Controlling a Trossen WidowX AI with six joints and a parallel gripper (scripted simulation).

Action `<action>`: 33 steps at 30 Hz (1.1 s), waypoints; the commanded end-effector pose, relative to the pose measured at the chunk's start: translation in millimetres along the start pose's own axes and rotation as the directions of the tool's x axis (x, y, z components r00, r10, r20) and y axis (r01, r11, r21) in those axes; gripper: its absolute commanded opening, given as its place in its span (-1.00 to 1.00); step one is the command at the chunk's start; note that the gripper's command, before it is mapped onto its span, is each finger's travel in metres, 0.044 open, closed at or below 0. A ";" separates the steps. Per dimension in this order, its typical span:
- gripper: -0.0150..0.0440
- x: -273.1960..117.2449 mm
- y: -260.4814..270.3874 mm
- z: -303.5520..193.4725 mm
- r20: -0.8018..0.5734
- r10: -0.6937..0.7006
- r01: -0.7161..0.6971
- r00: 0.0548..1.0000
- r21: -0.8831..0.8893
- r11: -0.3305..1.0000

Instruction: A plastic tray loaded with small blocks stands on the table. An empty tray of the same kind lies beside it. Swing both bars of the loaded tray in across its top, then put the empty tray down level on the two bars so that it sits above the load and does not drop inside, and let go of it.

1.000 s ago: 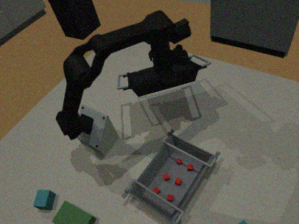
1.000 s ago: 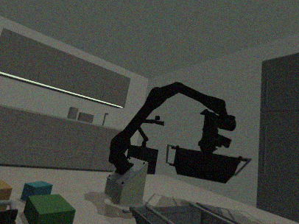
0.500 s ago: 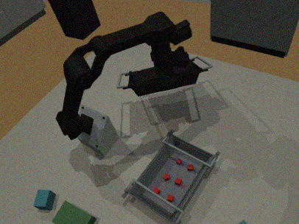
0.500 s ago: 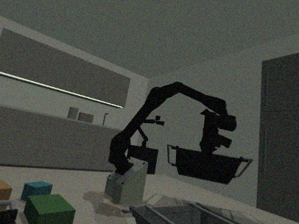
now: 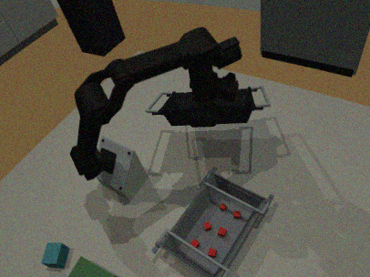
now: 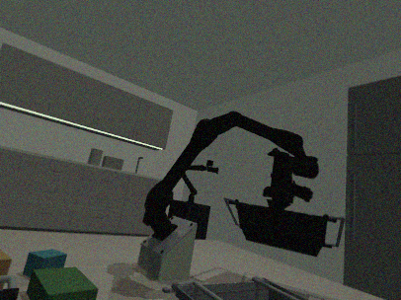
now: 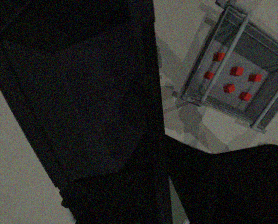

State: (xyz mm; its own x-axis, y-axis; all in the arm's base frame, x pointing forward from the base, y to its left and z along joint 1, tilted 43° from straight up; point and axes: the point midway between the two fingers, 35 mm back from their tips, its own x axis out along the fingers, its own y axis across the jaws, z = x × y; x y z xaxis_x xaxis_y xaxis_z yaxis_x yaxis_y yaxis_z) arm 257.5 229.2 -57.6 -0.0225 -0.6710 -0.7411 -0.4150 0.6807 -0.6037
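The loaded tray (image 5: pixel 191 211) (image 6: pixel 232 290) (image 7: pixel 260 42) stands on the table with several red blocks (image 5: pixel 221 231) (image 7: pixel 237 71) on its floor. One wire bar (image 5: pixel 234 198) lies across its top near the far end, the other bar (image 5: pixel 198 251) across it near the near end. My gripper (image 5: pixel 205 97) (image 6: pixel 278 205) is shut on the empty tray (image 5: pixel 214 112) (image 6: pixel 283 227) (image 7: pixel 90 100), which hangs in the air beyond the loaded tray in the top view, its bars out at both ends. The fingertips are too dark to make out.
A teal block (image 5: pixel 56 255) (image 6: pixel 45 262) and a green block (image 5: pixel 91 269) (image 6: pixel 61 284) lie in front of the arm's base (image 5: pixel 120 169) (image 6: pixel 170 255). An orange block (image 6: pixel 4 264) shows at the left edge of the exterior view. Dark cabinets stand beyond the table.
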 end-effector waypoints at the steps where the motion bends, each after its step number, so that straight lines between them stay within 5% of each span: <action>1: -0.49 -8.5 -7.4 1.9 0.019 0.014 -0.015 1.000 0.072 0.997; 33: -0.49 -12.2 -68.8 7.2 0.024 0.018 -0.028 1.000 0.582 0.813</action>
State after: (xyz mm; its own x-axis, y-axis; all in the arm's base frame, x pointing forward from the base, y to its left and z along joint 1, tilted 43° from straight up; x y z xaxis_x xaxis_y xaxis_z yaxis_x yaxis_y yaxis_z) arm 289.3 190.5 -18.7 -0.0276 -0.6651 -0.7462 0.1372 0.7369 -0.6619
